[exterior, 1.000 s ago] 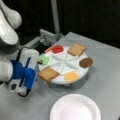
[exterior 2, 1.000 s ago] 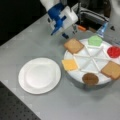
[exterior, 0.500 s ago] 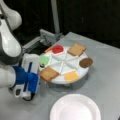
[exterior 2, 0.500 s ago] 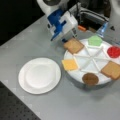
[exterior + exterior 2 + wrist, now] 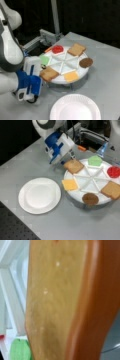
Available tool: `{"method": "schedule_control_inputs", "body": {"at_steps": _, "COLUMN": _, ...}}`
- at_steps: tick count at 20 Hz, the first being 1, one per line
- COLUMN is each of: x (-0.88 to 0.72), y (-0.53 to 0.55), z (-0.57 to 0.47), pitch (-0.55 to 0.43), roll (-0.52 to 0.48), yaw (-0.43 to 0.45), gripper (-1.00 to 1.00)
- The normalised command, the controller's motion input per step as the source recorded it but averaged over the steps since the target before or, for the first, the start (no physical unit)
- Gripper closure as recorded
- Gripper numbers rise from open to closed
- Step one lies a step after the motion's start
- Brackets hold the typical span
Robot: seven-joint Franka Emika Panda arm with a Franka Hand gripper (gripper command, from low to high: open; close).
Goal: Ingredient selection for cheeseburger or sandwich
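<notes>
Matt paper plate (image 5: 40, 195); glossy white plastic tray (image 5: 88, 181).

gripper (image 5: 67, 161) | has come down to the near bread slice (image 5: 73, 166) | fills wrist view

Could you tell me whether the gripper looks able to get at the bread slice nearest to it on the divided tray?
Probably yes: the gripper is right at the near bread slice, which fills the wrist view, and nothing lies between them.

Lab bench: grey table (image 5: 30, 165), metal framing (image 5: 37, 41), black backdrop, perforated breadboard (image 5: 15, 230).
</notes>
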Motion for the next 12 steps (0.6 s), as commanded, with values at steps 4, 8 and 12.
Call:
{"method": "schedule_control_inputs", "body": {"at_steps": 4, "x": 0.25, "y": -0.06, "z": -0.01, "pitch": 0.003, "roll": 0.269, "yaw": 0.041, "gripper": -1.00}}
{"method": "schedule_control_inputs", "body": {"at_steps": 8, "x": 0.20, "y": -0.09, "z": -0.03, "pitch": 0.021, "roll": 0.228, "yaw": 0.038, "gripper": 1.00}}
{"method": "schedule_control_inputs", "body": {"at_steps": 12, "x": 0.20, "y": -0.08, "z": -0.03, "pitch": 0.024, "roll": 0.211, "yaw": 0.033, "gripper": 1.00}}
